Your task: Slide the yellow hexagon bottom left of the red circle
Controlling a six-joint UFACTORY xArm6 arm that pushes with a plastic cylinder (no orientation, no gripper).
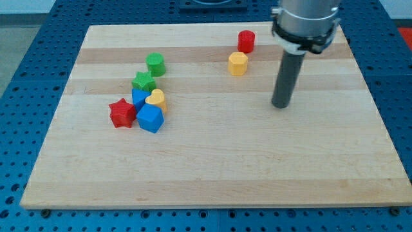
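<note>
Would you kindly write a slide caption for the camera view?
My tip rests right of the yellow hexagon, which sits just below-left of the red circle.

Open board between my tip [280, 105] and yellow hexagon [237, 64]

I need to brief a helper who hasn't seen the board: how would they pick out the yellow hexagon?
Look near the top edge of the wooden board, away from the cluster on the view's left. Just below the red circle sits the yellow hexagon, to the upper left of my tip. The other yellow block sits in the cluster.
</note>
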